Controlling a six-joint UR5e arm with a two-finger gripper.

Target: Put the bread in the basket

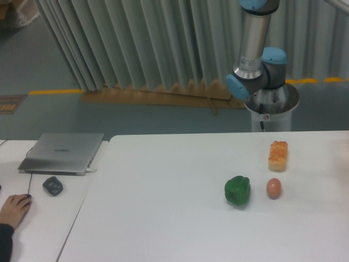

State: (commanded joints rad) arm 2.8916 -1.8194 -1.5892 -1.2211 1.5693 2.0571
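The bread point(278, 155) is a small oblong loaf with a golden-orange top and paler sides, lying on the white table point(163, 207) at the right. The basket is out of view. Only the arm's base, elbow and upper links point(256, 71) show, behind the table's far edge at the right. The gripper itself is outside the frame, so its position relative to the bread cannot be seen.
A green pepper point(238, 191) and a small orange-brown egg point(274, 188) lie in front of the bread. On a separate desk at the left are a closed laptop point(61, 153), a dark mouse point(53, 186) and a person's hand point(13, 210).
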